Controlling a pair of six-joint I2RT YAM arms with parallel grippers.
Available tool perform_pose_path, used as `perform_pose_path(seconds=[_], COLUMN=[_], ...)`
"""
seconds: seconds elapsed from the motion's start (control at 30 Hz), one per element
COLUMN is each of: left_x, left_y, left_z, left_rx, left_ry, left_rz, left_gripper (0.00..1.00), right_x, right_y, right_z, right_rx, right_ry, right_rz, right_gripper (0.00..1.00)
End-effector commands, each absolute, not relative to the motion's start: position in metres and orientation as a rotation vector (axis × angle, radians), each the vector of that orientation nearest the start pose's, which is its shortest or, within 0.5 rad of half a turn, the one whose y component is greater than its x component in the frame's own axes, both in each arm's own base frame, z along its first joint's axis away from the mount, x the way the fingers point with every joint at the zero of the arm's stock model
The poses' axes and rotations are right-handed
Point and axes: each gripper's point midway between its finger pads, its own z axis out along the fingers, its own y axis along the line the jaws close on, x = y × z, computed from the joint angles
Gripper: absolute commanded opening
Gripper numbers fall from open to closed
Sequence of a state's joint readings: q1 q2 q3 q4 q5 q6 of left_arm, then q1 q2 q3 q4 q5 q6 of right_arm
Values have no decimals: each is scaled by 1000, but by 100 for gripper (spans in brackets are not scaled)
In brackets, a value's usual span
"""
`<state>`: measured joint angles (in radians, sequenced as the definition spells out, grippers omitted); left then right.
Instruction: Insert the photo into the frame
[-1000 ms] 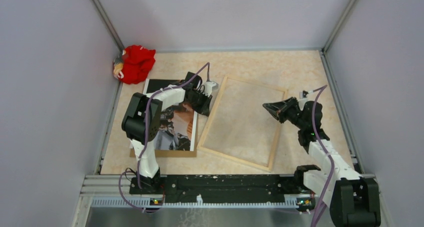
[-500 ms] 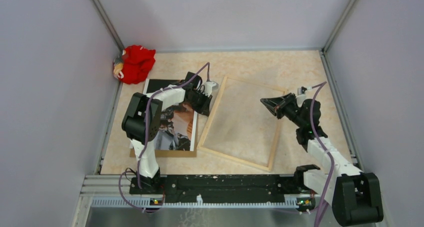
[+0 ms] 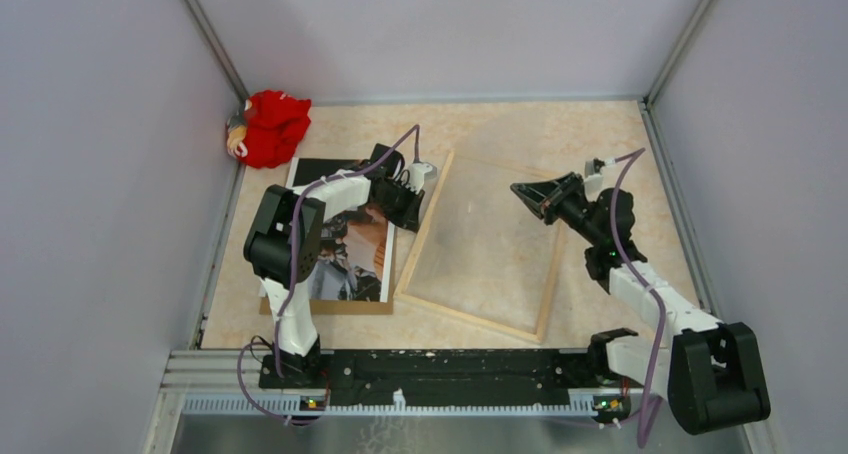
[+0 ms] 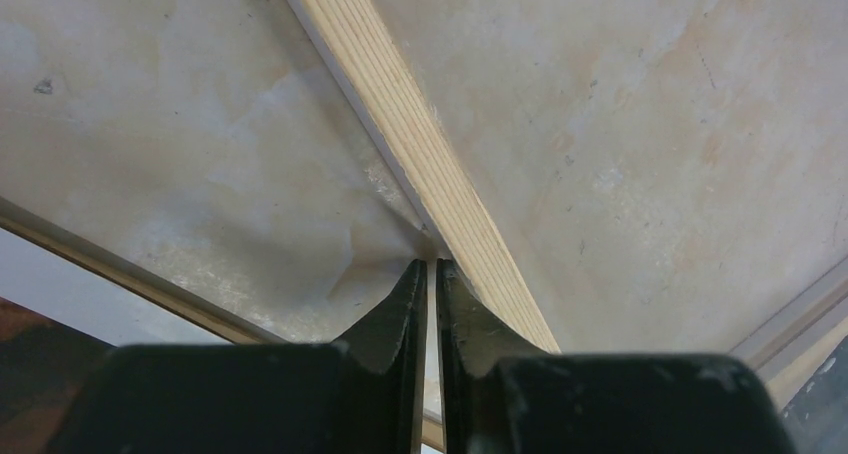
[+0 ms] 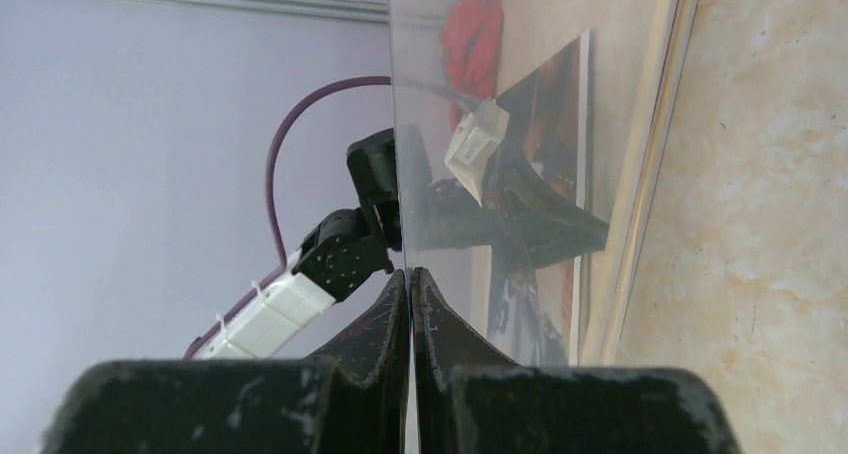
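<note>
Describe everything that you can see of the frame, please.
The frame is a thin rectangle of pale, grained wood, lying flat and skewed on the table, back side up, just right of the photo. The left gripper, jaws shut, touches the inner edge of its left rail. A clear sheet, held tilted by the right gripper, leans above its opening.

White and black jointed arms (image 3: pixel 345 186), looping purple cables (image 3: pixel 293 264), matte black tapered claw fingers (image 4: pixel 400 309), right claw (image 5: pixel 410 271) flecked white

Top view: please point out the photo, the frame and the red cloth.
photo (image 3: pixel 350 269), top view, lower grey part.
frame (image 3: pixel 468 316), top view, near wooden rail.
red cloth (image 3: pixel 272 126), top view, its middle.
</note>
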<state>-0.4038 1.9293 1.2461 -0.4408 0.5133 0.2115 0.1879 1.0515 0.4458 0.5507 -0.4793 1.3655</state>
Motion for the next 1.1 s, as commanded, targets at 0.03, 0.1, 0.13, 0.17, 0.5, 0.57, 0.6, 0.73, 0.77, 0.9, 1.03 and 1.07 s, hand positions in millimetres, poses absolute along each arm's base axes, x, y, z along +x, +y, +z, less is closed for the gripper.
perform_pose_path(seconds=[0.03,0.1,0.13,0.17,0.5,0.57,0.6,0.73,0.77,0.9,1.03,1.07], left_x=[334,334,334,333,331,331,331,330,329,328,327,327], left_y=[-237,-237,-237,-237,-237,-237,-237,-237,-237,-237,-237,-238], left_z=[21,21,20,20,18,18,17,15,14,13,12,12], left_rx=[975,975,974,976,985,985,986,985,985,987,987,987], left_ry=[2478,2477,2479,2480,2486,2485,2485,2490,2492,2495,2495,2495], left_rz=[-790,-790,-792,-793,-796,-797,-799,-805,-805,-807,-816,-819], left_gripper=[13,13,12,12,10,9,9,8,8,7,6,6], right_x=[314,315,315,315,321,322,322,324,324,324,323,323], right_y=[185,185,184,184,180,181,181,185,187,192,193,193], right_z=[264,259,256,254,229,223,221,213,211,207,199,198], right_rx=[580,587,597,603,687,713,722,735,737,740,770,775], right_ry=[1649,1656,1662,1663,1694,1694,1694,1706,1711,1726,1738,1741], right_rz=[1571,1569,1566,1563,1528,1548,1554,1557,1558,1561,1555,1554], right_gripper=[0,0,0,0,0,0,0,0,0,0,0,0])
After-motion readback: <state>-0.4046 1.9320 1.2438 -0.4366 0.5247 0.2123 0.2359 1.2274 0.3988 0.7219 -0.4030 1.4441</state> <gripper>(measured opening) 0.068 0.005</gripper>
